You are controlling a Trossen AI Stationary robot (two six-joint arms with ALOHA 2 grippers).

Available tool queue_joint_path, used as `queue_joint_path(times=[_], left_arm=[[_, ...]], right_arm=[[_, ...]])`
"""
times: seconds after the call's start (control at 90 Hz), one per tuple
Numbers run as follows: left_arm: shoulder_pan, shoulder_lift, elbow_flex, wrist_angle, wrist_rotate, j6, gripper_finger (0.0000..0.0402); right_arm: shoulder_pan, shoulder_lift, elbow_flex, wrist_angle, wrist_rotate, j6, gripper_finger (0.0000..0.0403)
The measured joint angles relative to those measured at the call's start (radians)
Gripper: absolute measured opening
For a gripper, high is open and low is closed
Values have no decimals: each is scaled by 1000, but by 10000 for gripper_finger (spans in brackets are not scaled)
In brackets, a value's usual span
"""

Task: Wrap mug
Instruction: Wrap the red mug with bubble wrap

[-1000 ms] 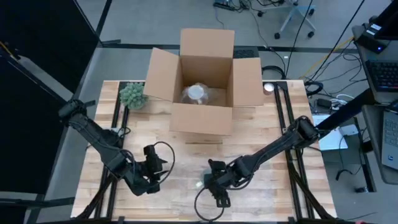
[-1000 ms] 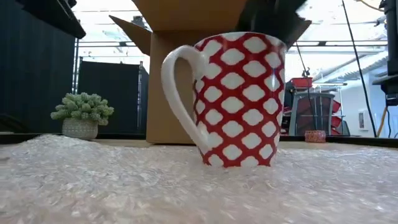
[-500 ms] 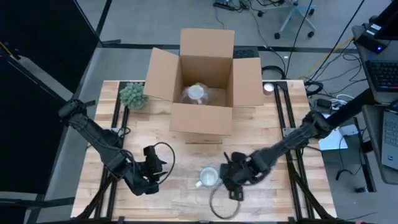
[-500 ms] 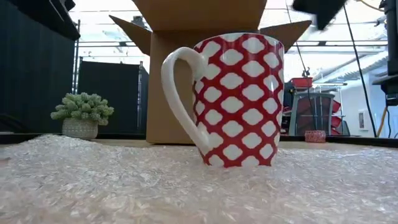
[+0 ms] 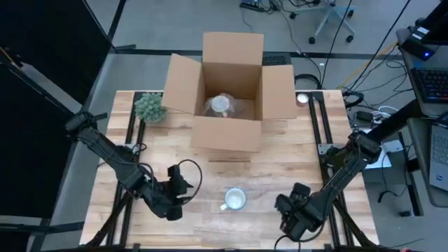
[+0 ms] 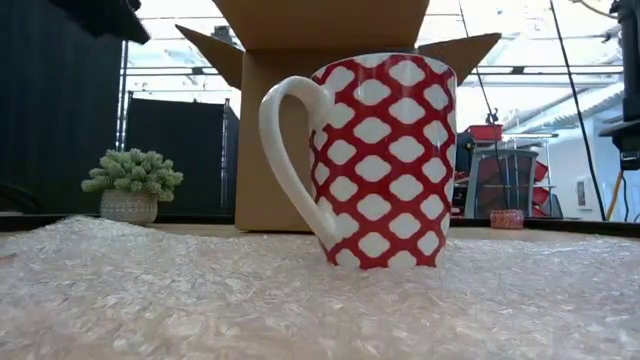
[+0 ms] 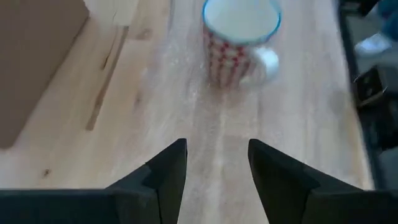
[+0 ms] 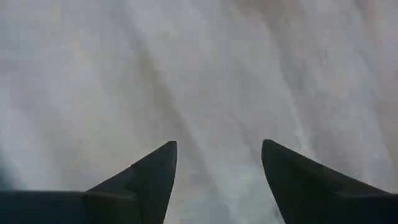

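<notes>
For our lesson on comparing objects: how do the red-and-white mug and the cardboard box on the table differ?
The mug is patterned red and white; the cardboard box is plain brown. The mug is far smaller than the box. The mug stands on bubble wrap, the box on the bare wooden table. Both stand upright, open at the top.

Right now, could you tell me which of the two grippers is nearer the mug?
The left gripper, just beside the mug and pointing at it; the right gripper sits farther off toward the table's front edge.
</notes>
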State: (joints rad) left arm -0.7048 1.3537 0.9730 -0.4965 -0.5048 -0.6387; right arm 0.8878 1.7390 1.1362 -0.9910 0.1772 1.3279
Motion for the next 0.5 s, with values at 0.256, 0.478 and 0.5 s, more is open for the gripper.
queue_joint_path(times=[0.256,0.478,0.5], left_arm=[[4,6,0,101,3,12,161],[25,30,0,146,29,51,161],[26,33,0,146,33,51,161]], right_arm=[[63,0,-84,27,-128,29,181],[156,3,-86,70,-145,39,157],[165,6,-93,73,-135,50,154]])
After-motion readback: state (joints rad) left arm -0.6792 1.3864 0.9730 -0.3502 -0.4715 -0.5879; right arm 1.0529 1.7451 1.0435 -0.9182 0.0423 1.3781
